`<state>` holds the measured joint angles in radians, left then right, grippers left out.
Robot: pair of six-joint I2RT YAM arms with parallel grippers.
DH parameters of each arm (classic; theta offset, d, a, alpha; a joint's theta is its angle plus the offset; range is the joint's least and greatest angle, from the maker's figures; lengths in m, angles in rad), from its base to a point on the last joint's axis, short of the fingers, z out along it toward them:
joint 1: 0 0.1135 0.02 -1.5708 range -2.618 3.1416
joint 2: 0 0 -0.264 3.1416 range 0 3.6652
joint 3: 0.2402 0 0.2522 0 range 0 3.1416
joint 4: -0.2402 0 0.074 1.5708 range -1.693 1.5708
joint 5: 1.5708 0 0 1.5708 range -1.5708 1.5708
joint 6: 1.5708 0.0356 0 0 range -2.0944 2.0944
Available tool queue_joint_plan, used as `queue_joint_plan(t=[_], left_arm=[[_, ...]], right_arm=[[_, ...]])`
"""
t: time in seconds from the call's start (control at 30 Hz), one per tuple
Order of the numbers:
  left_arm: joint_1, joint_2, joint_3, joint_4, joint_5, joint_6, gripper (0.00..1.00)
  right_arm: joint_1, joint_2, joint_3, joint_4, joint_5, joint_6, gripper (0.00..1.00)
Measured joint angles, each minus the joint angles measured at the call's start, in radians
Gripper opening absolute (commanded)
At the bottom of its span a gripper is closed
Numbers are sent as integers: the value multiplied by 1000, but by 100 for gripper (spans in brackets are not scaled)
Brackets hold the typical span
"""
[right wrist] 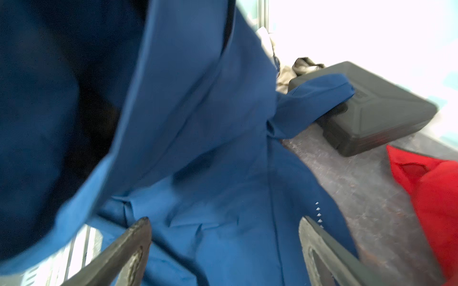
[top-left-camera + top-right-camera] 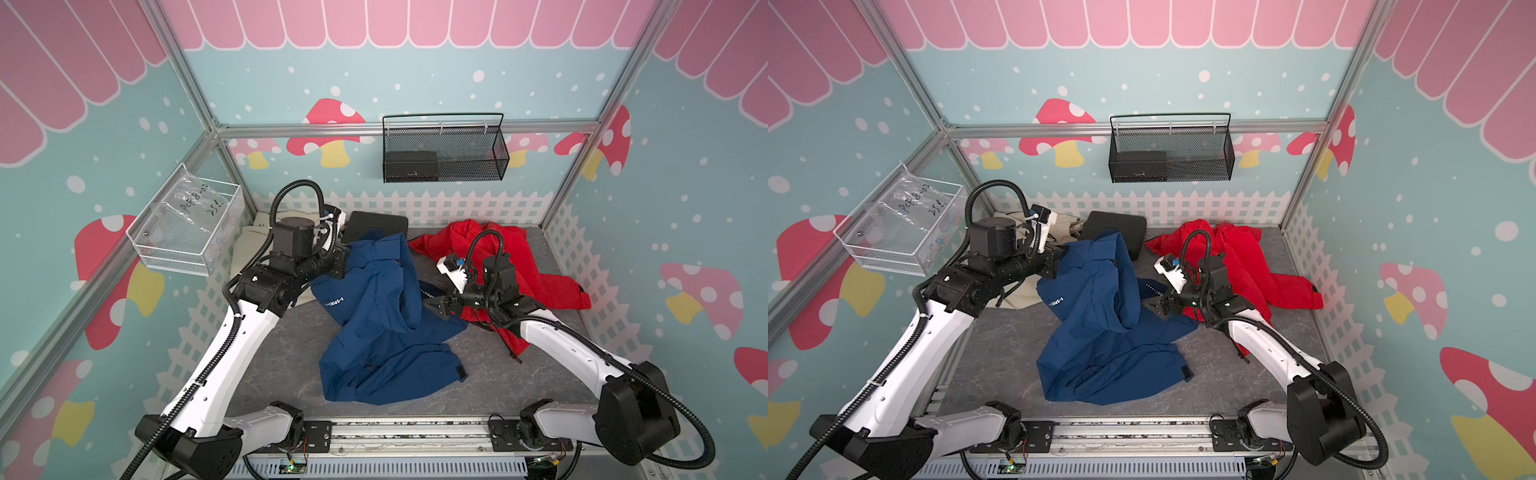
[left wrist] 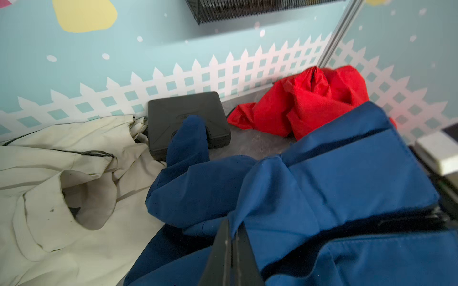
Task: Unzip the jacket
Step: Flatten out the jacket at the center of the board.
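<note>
Pinching a raised fold of the blue jacket [image 2: 374,332], the left gripper [image 3: 231,222] has its fingers [image 3: 218,252] pressed together on the cloth, which bunches up at their tips in the left wrist view. The jacket lies crumpled in the middle of the grey table [image 2: 498,374], with one sleeve end draped over a black case [image 2: 376,224] near the back wall. White lettering shows on its left side in both top views. The right gripper [image 1: 224,220] hangs over the jacket's right side with its fingers [image 1: 133,247] spread wide and nothing between them but the blue fabric lying below. A red jacket [image 2: 498,257] is heaped at the back right, partly under the right arm. A cream jacket [image 3: 62,173] lies at the back left behind the left arm. A black wire basket [image 2: 444,153] hangs on the rear wall, and a white wire basket holding a plastic bag is fixed to the left wall.
</note>
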<state>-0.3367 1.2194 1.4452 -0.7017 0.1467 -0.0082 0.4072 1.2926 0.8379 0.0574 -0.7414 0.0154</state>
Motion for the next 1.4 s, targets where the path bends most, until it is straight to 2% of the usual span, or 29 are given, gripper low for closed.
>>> queue_joint_plan(t=[0.13,0.27,0.43,0.53,0.7,0.83,1.17,1.4], left_arm=[[2,0,3,76,-22,-92,0],[3,31,51,122,-66,-191,0],[-5,90,109,198,-146,-296,0],[-30,121,137,220,-218,-325,0],[-87,175,195,244,-316,-330,0],[-118,198,224,259,-368,-330,0],[-137,201,226,300,-421,-334,0],[-140,204,225,315,-423,-344,0]], right_arm=[[0,-14,-63,0,-42,24,85],[3,-35,-151,78,-130,113,85],[58,-74,-304,357,-200,355,88],[108,-74,-344,520,-209,484,87],[214,-69,-345,698,-183,583,87],[301,-59,-336,762,-95,604,89],[474,16,-174,780,293,648,96],[534,106,-93,840,464,799,97]])
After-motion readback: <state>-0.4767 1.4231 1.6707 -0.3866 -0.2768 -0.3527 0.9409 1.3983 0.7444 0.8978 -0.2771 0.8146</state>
